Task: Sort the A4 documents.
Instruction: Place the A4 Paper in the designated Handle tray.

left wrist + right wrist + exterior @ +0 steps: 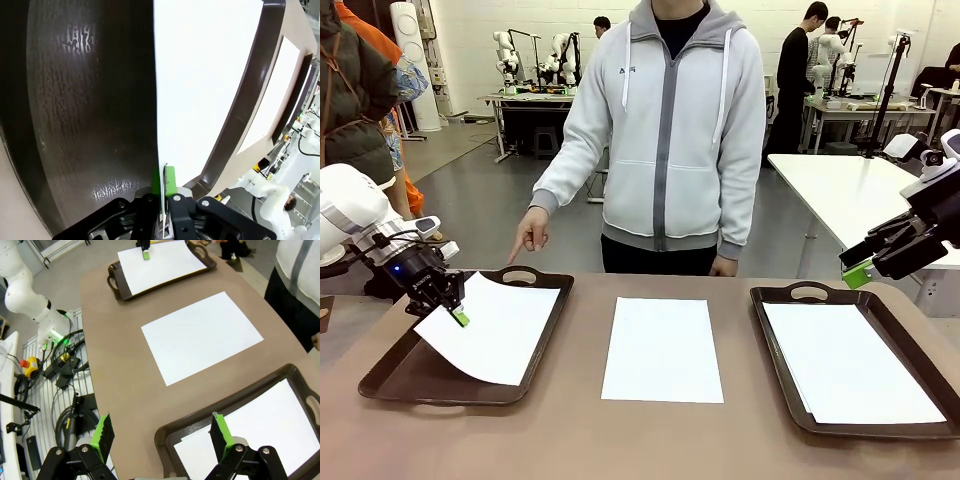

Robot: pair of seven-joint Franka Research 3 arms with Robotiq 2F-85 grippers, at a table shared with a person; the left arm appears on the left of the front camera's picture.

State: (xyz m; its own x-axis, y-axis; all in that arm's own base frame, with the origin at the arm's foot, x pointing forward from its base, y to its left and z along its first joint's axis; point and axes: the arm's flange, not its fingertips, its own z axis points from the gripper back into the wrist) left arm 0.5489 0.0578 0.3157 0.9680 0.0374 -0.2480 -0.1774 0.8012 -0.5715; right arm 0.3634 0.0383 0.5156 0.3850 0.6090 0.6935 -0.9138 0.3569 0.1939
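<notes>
1. The left hand (458, 315) is nearly closed, its green pads pinching the left edge of the left sheet (505, 330), about midway along that edge.
2. This sheet lies in the left tray (380, 385). Its long axis runs roughly along the tray's length, from the robot's side toward the person, but skewed, with the near end swung to the robot's left. The pinched side is lifted off the tray floor.
3. The middle sheet (663, 348) lies flat on the bare bench (580, 435) between the two trays, long axis pointing straight across to the person.
4. The right sheet (850, 365) lies flat in the right tray (765, 340), long axis along the tray's length.
5. The right hand (860, 270) hangs above that tray's right side with its jaws spread wide and nothing between them.
6. The person's hand (532, 235) points a finger down toward the left tray's far end.
</notes>
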